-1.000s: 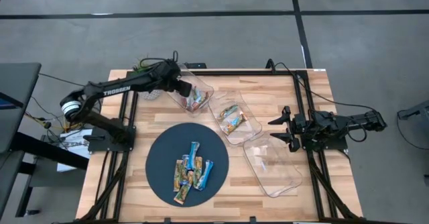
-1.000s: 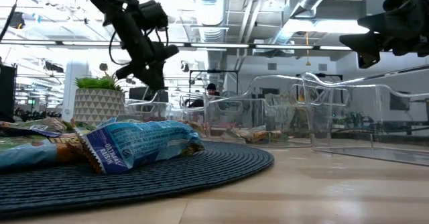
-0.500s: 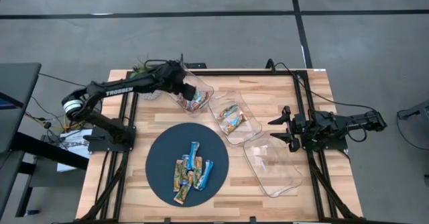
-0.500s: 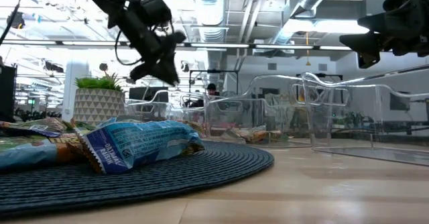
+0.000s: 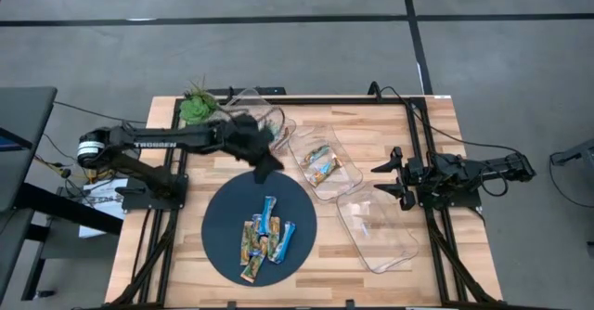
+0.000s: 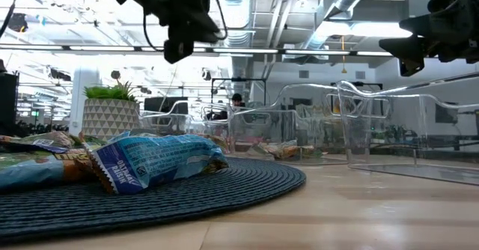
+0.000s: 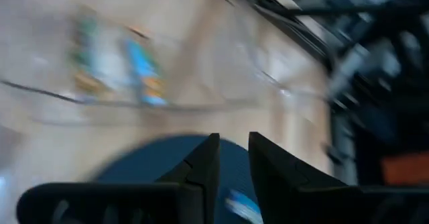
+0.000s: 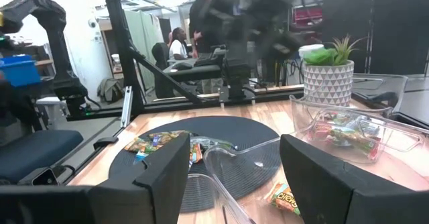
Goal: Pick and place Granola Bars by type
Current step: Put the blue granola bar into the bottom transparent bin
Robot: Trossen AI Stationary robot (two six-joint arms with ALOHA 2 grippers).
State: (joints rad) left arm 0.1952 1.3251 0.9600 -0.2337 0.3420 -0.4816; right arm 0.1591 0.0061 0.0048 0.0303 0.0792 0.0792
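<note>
Several granola bars point(image 5: 264, 238) lie in a heap on the round dark mat point(image 5: 223, 226); they also show in the low view point(image 6: 142, 164). More bars lie in the middle clear tray point(image 5: 320, 161), blurred in the left wrist view point(image 7: 114, 56). My left gripper point(image 5: 269, 166) hovers over the mat's far rim, next to the far-left tray point(image 5: 274, 120). Its fingers point(image 7: 201, 163) stand only a little apart, with nothing between them. My right gripper point(image 5: 382, 180) waits open at the table's right side, beside the near-right tray point(image 5: 376, 231).
A potted plant point(image 5: 197, 106) stands at the far left corner of the table. The three clear trays run in a slanted row from far left to near right; the near-right one holds no bars. People and equipment show in the room beyond the table point(image 8: 177, 43).
My left gripper has swung quickly from over the far-left tray toward the table's near edge and a little right, and now hovers over the mat's far rim. The bars and trays lie as before.
</note>
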